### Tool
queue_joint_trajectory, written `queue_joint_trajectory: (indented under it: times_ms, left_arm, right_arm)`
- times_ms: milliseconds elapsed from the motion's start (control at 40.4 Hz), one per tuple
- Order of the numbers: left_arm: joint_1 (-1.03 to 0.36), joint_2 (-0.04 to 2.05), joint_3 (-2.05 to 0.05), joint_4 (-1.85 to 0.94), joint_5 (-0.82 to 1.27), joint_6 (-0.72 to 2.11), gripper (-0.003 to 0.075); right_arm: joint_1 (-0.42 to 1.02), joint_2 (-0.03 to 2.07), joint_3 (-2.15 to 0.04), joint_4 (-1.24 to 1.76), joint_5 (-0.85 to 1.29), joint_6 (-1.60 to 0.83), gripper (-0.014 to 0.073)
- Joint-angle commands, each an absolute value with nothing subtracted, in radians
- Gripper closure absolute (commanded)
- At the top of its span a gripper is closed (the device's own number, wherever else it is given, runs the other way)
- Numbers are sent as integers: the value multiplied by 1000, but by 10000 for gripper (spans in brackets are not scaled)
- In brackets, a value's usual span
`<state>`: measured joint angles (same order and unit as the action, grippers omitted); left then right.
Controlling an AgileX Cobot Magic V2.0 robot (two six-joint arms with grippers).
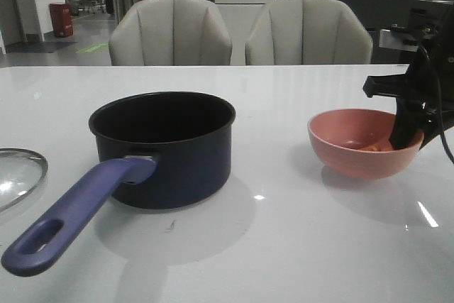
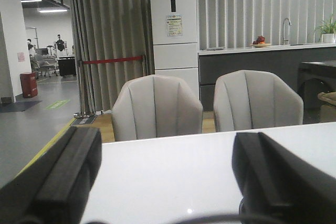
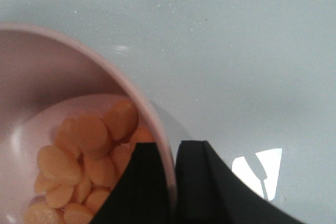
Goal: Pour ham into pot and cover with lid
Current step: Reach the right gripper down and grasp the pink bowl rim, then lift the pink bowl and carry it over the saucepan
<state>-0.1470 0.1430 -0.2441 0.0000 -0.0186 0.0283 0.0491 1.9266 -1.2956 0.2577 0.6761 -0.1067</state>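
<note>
The dark navy pot (image 1: 163, 148) stands left of centre on the white table, its purple-blue handle (image 1: 74, 214) pointing toward the front left. The glass lid (image 1: 18, 175) lies flat at the left edge, partly cut off. At the right sits the pink bowl (image 1: 362, 141) with orange ham pieces (image 3: 86, 161) inside. My right gripper (image 3: 170, 153) is shut on the bowl's right rim (image 3: 157, 124), one finger inside, one outside. My left gripper (image 2: 168, 171) is open over bare table, nothing between its fingers; it does not show in the front view.
Two grey chairs (image 1: 170, 32) stand behind the table's far edge. Bare tabletop lies between pot and bowl and in front of both.
</note>
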Motion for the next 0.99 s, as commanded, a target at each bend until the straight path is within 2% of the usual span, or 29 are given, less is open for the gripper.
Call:
queue_joint_trajectory:
  times_ms: [0,173,396,717,965]
  left_arm:
    - [-153,153,-271,0,-93,23,170]
    - [-153,153,-271,0,-93,23,171]
    - [-153,153,-271,0,-93,23,171]
    - [-153,153,-271,0,-93,23,171]
    - [-153,153,-271,0,-93,23,170]
  right_arm:
    - [60,1826,-1330,264,662,-120,457]
    - [125,1714,-1330,264,611,-121,457]
    - [288,1632,-1330,263,497,-152,457]
    - [491,1652,-1330,265,184,-152,457]
    - [549,1711,-1328,243,-70,-154,457]
